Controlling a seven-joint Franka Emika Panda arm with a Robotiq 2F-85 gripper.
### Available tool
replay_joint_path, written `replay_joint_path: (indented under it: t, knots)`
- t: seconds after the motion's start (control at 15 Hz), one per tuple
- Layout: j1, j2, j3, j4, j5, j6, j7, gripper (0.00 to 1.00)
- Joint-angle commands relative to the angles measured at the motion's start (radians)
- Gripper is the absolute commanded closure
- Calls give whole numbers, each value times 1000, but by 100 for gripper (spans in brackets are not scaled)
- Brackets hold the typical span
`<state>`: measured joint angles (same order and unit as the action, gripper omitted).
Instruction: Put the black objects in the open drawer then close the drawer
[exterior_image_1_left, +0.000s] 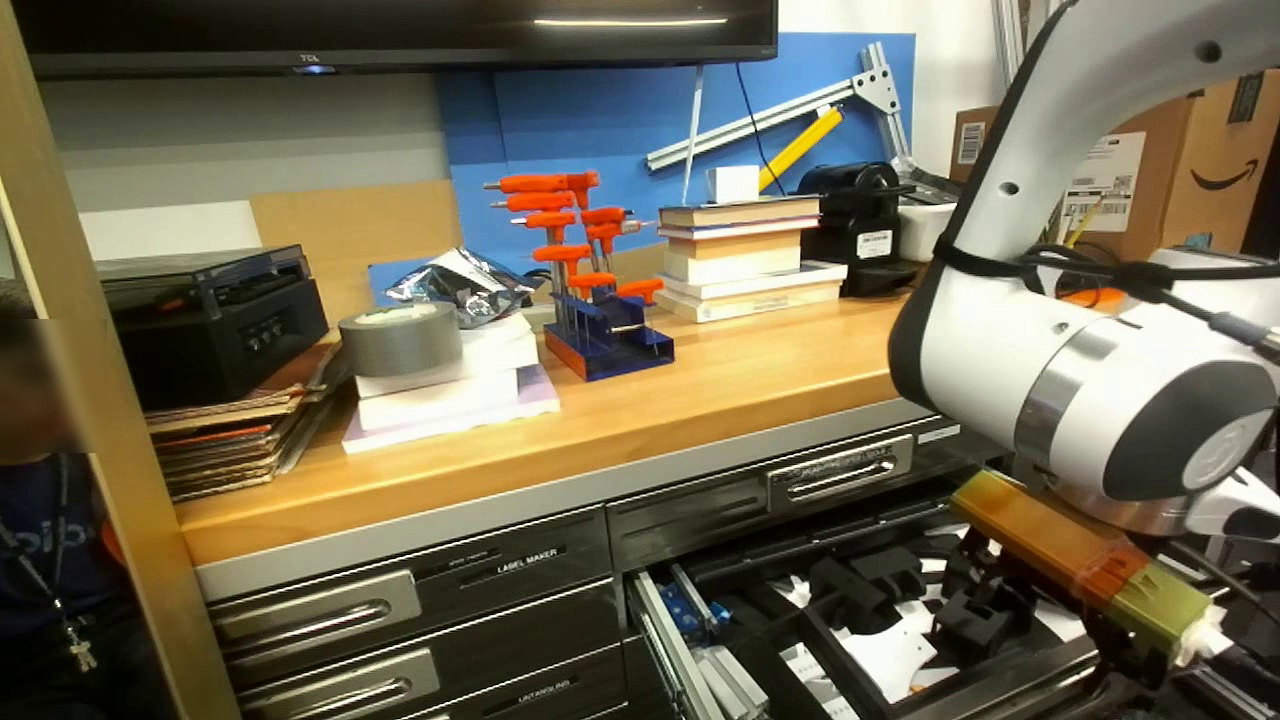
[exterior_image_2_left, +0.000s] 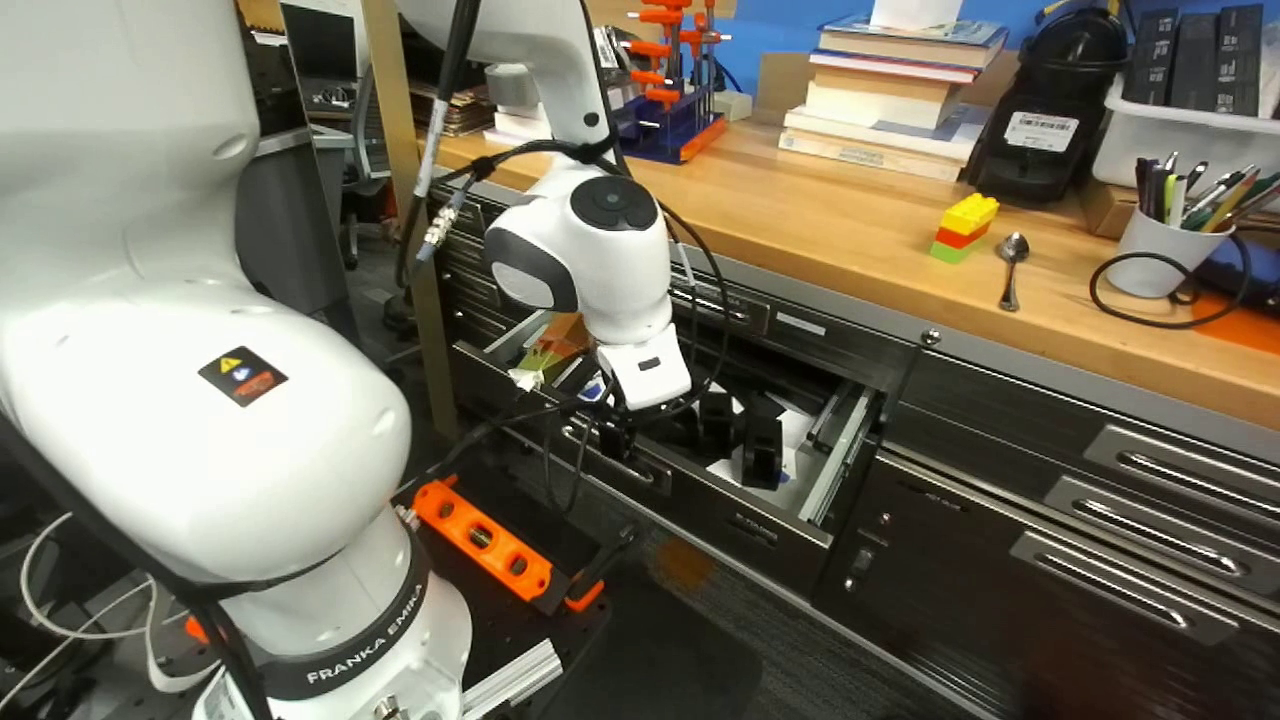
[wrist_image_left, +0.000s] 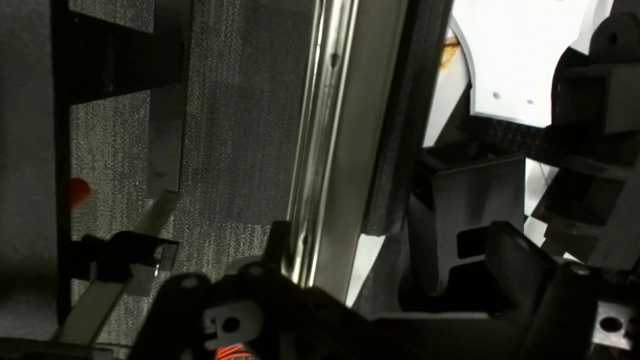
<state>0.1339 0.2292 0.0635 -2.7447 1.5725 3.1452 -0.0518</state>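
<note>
Several black bracket-like objects lie inside the open drawer, among them a black object (exterior_image_1_left: 980, 615) with white sheets around it. Black objects (exterior_image_2_left: 762, 452) also show in an exterior view, near the drawer's right end. The open drawer's front panel (exterior_image_2_left: 735, 515) is pulled out below the counter. My gripper (exterior_image_2_left: 617, 437) is low at the drawer front. In the wrist view my gripper (wrist_image_left: 391, 229) has its fingers wide apart, one on each side of the drawer's front edge (wrist_image_left: 347, 150). A black object (wrist_image_left: 480, 200) lies just behind that edge by the right finger. Whether they touch is unclear.
A counter (exterior_image_1_left: 780, 375) runs above the drawer, bearing books (exterior_image_1_left: 745, 260), a hex key stand (exterior_image_1_left: 610, 340) and tape (exterior_image_1_left: 400, 338). Toy bricks (exterior_image_2_left: 963, 228) and a spoon (exterior_image_2_left: 1011, 270) lie on it. An orange-yellow bar (exterior_image_1_left: 1050, 540) shows beside the wrist. Cables (exterior_image_2_left: 545, 150) hang around the arm.
</note>
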Motion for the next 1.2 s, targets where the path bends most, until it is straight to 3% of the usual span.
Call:
replay_joint_path:
  t: [0.0, 0.67, 0.8, 1.13]
  knots:
    - [-5, -23, -9, 47, -126, -57, 42, 0]
    - [-3, -70, -35, 187, -277, -192, 73, 0]
    - [-11, -85, -30, 154, -370, -194, 148, 0]
    - [50, -170, -132, -37, -716, -159, 500, 0]
